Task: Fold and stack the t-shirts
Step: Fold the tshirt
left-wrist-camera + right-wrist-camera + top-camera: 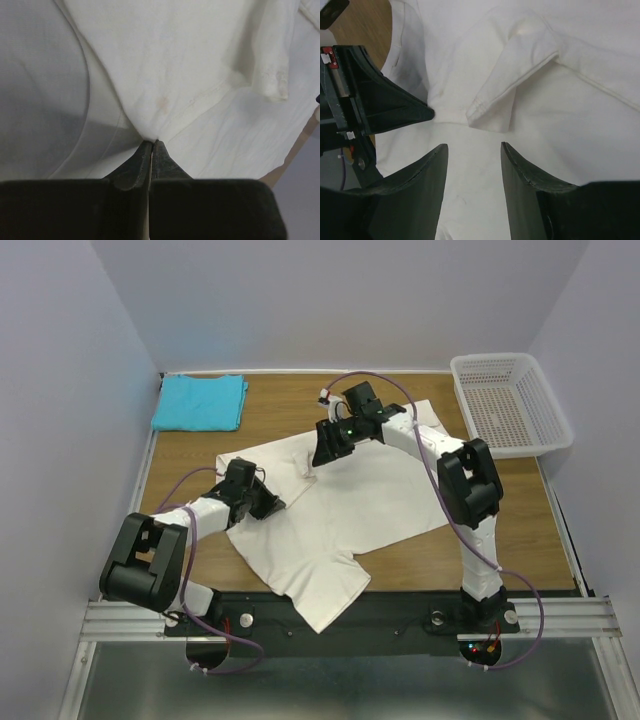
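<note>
The cream-white t-shirt (370, 495) lies spread over the middle of the table, its left side folded inward and a sleeve (495, 107) turned over on top. My left gripper (278, 502) sits low at the shirt's left fold. In the left wrist view it (151, 142) is shut on a pinch of the cream cloth (190, 60). My right gripper (320, 454) hovers over the shirt's upper middle, just past the left one. In its own view it (473, 148) is open above flat cloth with nothing between its fingers. The turquoise-blue t-shirt (200, 402) lies folded at the back left corner.
A white mesh basket (495, 359) stands at the back right. Bare wooden table (285, 405) shows between the turquoise shirt and the cream one. The left gripper's fingers (395, 107) lie close to the left of the right gripper's jaws. Walls close the table on three sides.
</note>
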Robot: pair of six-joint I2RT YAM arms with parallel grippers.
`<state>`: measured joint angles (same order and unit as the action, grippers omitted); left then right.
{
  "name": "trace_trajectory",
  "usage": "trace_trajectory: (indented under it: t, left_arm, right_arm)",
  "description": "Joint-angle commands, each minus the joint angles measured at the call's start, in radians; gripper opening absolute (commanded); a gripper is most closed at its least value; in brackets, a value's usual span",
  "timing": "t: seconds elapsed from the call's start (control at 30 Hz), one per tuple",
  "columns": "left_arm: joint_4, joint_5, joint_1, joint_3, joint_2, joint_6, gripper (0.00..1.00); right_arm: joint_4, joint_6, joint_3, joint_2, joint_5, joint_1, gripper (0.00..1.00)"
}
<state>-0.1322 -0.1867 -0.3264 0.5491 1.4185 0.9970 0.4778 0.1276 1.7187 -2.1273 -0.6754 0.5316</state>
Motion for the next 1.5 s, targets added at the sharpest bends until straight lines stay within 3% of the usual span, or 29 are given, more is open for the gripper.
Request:
trace_trajectory:
  t: [0.0,0.8,1.23,1.37,1.47]
  left_arm:
    - [-0.017,0.000,-0.005,0.008,-0.052,-0.017,0.00]
    - [-0.010,-0.026,-0.005,-0.002,-0.105,-0.032,0.00]
    - [-0.017,-0.033,-0.005,-0.009,-0.108,-0.029,0.00]
    - [-0.018,-0.033,-0.003,-0.014,-0.108,-0.029,0.00]
    - [-0.021,-0.033,-0.005,-0.014,-0.110,-0.029,0.00]
  right_arm:
    - [-0.048,0.032,0.068,-0.037,-0.041,0.016,0.52]
    - [-0.044,0.073,0.124,-0.114,0.151,0.088,0.47]
    - [-0.044,0.099,0.122,-0.128,0.157,0.119,0.43]
    - [-0.044,0.106,0.122,-0.134,0.166,0.125,0.39]
    - [-0.044,0.103,0.121,-0.128,0.203,0.125,0.28]
